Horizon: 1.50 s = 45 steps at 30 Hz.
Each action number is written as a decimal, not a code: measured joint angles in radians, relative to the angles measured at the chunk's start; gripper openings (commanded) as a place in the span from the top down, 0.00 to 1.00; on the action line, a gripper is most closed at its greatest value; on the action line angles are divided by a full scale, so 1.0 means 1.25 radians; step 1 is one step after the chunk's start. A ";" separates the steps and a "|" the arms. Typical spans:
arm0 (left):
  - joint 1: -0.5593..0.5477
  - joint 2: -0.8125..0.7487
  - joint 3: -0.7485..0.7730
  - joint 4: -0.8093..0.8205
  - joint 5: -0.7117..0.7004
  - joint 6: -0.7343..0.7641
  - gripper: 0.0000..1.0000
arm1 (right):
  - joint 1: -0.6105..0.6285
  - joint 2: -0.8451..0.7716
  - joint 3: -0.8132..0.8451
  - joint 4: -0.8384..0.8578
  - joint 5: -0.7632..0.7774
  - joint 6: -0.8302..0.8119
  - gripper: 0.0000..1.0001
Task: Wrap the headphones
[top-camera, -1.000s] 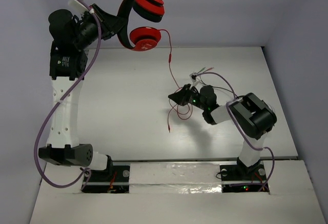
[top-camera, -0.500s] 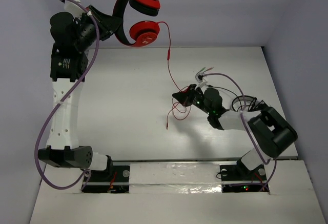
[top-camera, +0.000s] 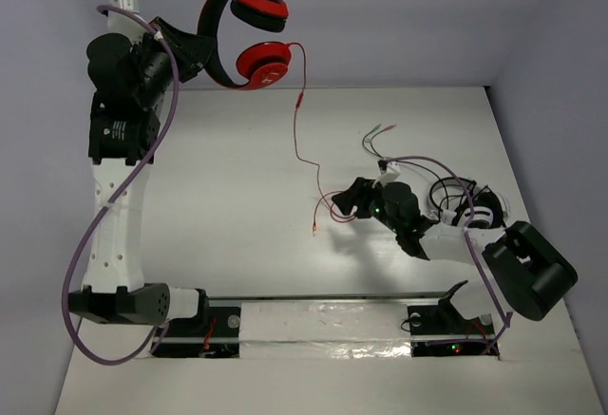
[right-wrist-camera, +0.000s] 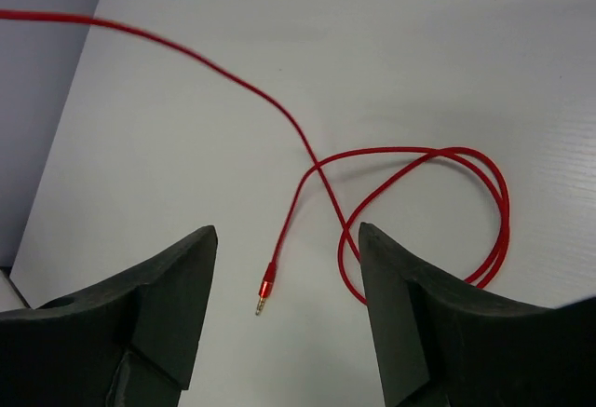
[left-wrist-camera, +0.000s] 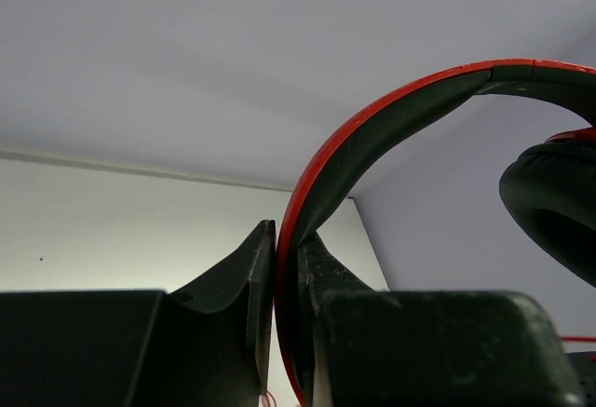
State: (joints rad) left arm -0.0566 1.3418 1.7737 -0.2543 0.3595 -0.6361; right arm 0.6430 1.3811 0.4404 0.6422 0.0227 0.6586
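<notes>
High at the back left, my left gripper (top-camera: 198, 52) is shut on the headband of the red headphones (top-camera: 249, 40). In the left wrist view the headband (left-wrist-camera: 372, 128) is pinched between the left gripper (left-wrist-camera: 284, 235) fingers, and a black ear pad (left-wrist-camera: 554, 202) shows at the right. The thin red cable (top-camera: 297, 130) hangs from the lower cup to the table, where it lies in a loose loop (right-wrist-camera: 466, 160) ending in its plug (right-wrist-camera: 266, 288). My right gripper (top-camera: 340, 206) (right-wrist-camera: 287, 230) is open low over the plug end and holds nothing.
A black-and-white headset (top-camera: 465, 208) lies at the right beside my right arm. A thin dark cable with green and red plugs (top-camera: 375, 133) lies behind the right gripper. Grey walls close in the white table (top-camera: 218, 206) at the back and sides.
The right gripper has opened and let the red cable drop onto the table, pulling back toward the near right. The left arm has carried the headphones slightly left.
</notes>
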 measured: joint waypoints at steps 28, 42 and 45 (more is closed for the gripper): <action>-0.002 -0.142 -0.074 0.001 0.057 0.002 1.00 | 0.055 -0.017 0.164 0.056 -0.149 -0.215 0.24; -0.013 -0.168 -0.074 0.000 0.096 -0.009 1.00 | 0.062 0.041 0.172 0.108 -0.178 -0.234 0.32; -0.013 -0.175 -0.074 -0.007 0.098 -0.008 1.00 | 0.062 0.072 0.172 0.134 -0.197 -0.229 0.45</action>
State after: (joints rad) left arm -0.0727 1.1233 1.6817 -0.2634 0.4820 -0.6456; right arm 0.7204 1.4712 0.6548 0.8097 -0.2241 0.3725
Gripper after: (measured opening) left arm 0.081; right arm 0.624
